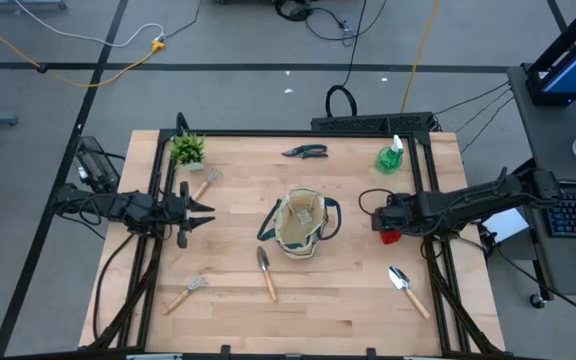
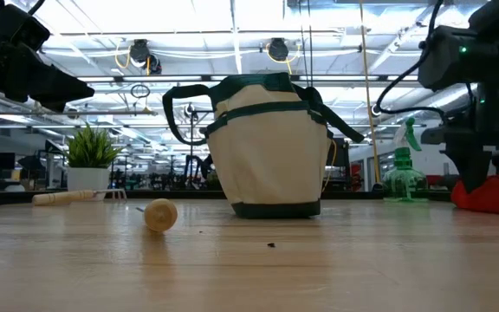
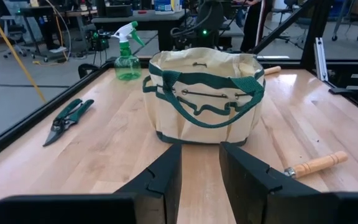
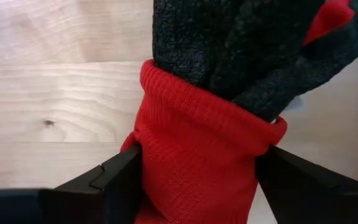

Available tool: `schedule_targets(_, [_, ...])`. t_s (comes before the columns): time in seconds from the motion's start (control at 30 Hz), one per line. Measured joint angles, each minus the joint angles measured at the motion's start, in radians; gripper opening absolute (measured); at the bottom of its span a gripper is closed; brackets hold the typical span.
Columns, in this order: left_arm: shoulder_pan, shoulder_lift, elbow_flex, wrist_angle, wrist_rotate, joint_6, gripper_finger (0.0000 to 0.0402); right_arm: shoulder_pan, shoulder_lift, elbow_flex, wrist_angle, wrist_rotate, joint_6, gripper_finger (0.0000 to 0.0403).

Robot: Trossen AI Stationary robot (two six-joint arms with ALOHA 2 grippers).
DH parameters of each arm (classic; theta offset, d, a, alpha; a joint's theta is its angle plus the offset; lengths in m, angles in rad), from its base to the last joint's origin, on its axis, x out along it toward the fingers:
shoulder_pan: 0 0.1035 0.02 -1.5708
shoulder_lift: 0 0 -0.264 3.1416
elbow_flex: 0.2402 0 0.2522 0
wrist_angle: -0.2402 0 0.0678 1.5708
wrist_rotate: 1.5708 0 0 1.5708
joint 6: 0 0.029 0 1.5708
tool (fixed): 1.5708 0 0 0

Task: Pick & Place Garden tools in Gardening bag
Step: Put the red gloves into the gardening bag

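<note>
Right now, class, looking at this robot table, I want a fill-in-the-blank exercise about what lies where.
1. The right gripper straddles a ____ glove.
2. The bag stands at the table's ____.
3. Beside the potted plant lies a hand ____.
4. The shears have ____ handles.

Missing words: red; middle; rake; green

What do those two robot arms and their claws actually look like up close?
Both arms are dark, almost black, built of jointed segments with black cables trailing along them. The left gripper and the right gripper each end in two flat, angular black fingers. A small green light glows on one arm in the low view.
</note>
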Motion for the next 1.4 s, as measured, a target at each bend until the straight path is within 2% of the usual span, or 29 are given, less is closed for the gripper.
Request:
schedule_targets(0.13, [0.0,0.0,0.0,0.0,0.0,-0.016,0.0113,0.0,0.0,-0.011,0.006,-0.011,0.009,0.0233])
schedule_targets(0.37, [0.0,0.0,0.0,0.0,-0.034,-0.014,0.0113,0.0,0.001,-0.011,0.024,-0.019,0.008,0.0144])
schedule_targets(0.6, [0.0,0.0,0.0,0.0,-0.076,-0.015,0.0113,0.001,-0.009,-0.012,0.099,-0.026,-0.071,0.0074])
schedule_targets(1.03, [0.0,0.0,0.0,0.003,-0.076,-0.018,0.0113,0.002,-0.12,0.111,0.194,-0.087,-0.239,0.0072])
schedule_targets(1.4, [0.0,0.0,0.0,0.003,-0.076,-0.016,0.0113,0.002,-0.137,0.254,0.203,-0.133,-0.342,0.0071])
